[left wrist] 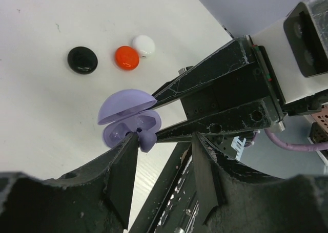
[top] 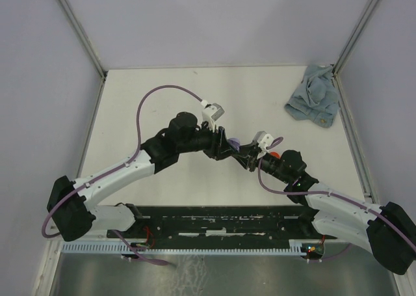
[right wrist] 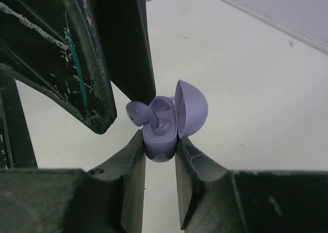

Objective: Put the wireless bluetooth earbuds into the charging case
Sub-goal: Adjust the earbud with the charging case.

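The lilac charging case (right wrist: 160, 141) is open, with its lid (right wrist: 192, 107) standing up. My right gripper (right wrist: 160, 140) is shut on the case's base and holds it over the table. One lilac earbud (right wrist: 141, 112) sits half in the case's near slot, its head sticking out to the side. My left gripper (left wrist: 165, 138) is open, and its left fingertip (left wrist: 132, 141) touches that earbud (left wrist: 147, 139). In the top view both grippers meet at mid-table around the case (top: 233, 142). No other earbuds are in view.
A black disc (left wrist: 82, 59), a red disc (left wrist: 126, 58) and a white disc (left wrist: 143, 45) lie on the white table beyond the case. A crumpled blue cloth (top: 314, 101) lies at the far right corner. Walls enclose the table.
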Tool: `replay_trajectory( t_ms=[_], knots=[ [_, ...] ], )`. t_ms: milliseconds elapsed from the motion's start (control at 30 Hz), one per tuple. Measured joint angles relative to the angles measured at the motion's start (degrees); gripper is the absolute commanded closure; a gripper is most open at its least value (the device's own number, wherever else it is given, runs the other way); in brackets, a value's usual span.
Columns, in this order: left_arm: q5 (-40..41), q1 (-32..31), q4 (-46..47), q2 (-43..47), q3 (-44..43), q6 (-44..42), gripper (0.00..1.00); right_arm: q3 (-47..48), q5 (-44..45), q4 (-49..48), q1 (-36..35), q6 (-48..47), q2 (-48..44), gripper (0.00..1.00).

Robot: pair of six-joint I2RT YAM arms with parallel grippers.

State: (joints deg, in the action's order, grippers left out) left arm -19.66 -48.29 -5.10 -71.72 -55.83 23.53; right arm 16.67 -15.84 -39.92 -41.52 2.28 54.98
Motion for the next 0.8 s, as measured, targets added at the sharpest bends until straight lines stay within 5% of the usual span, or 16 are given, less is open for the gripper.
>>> replay_trajectory(
  t_ms=[567, 800],
  knots=[
    [-3.3, -0.6, 3.6, -2.4, 0.2, 3.5, 0.5, -0.1, -0.1, 0.3, 0.2, 0.0, 0.0, 0.95],
    [3.4, 0.6, -0.6, 0.4, 0.3, 3.3, 0.48, -0.2, 1.1, 0.3, 0.2, 0.0, 0.1, 0.96]
  ],
)
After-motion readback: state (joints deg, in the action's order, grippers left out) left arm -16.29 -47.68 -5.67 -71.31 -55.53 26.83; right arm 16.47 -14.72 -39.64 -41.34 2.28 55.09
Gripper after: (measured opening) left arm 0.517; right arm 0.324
